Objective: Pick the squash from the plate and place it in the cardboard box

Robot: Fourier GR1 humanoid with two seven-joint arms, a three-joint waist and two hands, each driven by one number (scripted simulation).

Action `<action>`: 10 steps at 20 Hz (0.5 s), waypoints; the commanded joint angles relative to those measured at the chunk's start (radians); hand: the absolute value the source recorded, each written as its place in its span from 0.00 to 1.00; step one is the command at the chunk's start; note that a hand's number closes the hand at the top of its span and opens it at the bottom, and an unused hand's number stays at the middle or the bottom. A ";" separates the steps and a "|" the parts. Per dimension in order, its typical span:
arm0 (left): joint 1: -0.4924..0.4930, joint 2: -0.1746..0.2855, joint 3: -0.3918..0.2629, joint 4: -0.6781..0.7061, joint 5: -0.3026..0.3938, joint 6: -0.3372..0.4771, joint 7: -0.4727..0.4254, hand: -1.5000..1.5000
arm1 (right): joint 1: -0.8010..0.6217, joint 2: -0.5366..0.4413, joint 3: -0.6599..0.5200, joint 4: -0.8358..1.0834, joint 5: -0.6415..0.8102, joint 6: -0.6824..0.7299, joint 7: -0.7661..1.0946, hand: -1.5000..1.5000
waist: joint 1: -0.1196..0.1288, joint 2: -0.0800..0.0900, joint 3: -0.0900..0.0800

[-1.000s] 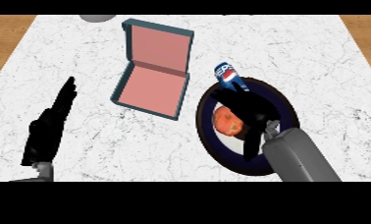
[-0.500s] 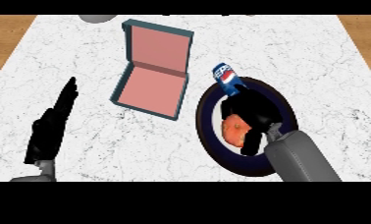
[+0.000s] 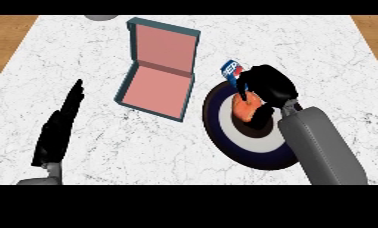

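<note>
Nearest, at the lower right, one grey forearm (image 3: 321, 147) rises from the bottom edge and slants up and to the left across the right side of a plate. At the lower left, the left hand (image 3: 55, 132) rests on edge above the white marbled counter (image 3: 148, 147), its fingers straight and together, pointing away, holding nothing. There is one plate (image 3: 251, 154), dark blue with a white ring and a dark middle, lying right of the box and near the counter's front. On its far half lies the one squash (image 3: 247, 111), a small orange lump with paler and redder patches, its far end hidden under the hand. The right hand (image 3: 269, 84) hunches over that far end, wrist bent down, with its fingers curled down onto the squash and closed round it; the squash lies on the plate. Just beyond the plate's far rim, beside the hand, lies one blue, white and red can (image 3: 232, 69). Left of it lies one cardboard box (image 3: 151, 87), open, teal outside and pink inside, its lid tilted back. Farthest off, a grey round thing (image 3: 100, 17) shows at the counter's far edge.
</note>
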 commanded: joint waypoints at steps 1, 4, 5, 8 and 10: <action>-0.042 -0.005 -0.008 -0.018 0.005 -0.008 0.024 0.50 | -0.178 -0.108 -0.098 0.252 0.013 -0.095 -0.162 1.00 | 0.036 0.022 0.006; -0.065 -0.028 -0.042 -0.008 -0.035 0.015 0.031 0.50 | -0.294 -0.171 -0.151 0.387 0.005 -0.132 -0.264 1.00 | 0.031 0.021 0.005; 0.000 -0.032 -0.032 -0.010 -0.022 0.013 0.001 0.50 | -0.338 -0.138 -0.131 0.423 0.033 -0.151 -0.256 1.00 | 0.026 0.014 0.004; -0.048 0.017 0.026 0.018 0.009 -0.018 -0.005 0.50 | -0.414 -0.151 -0.176 0.538 0.033 -0.210 -0.300 1.00 | 0.018 0.012 0.004; -0.047 -0.002 0.003 0.000 -0.007 -0.009 0.026 0.50 | -0.467 -0.151 -0.230 0.604 -0.016 -0.211 -0.353 1.00 | 0.020 0.013 0.004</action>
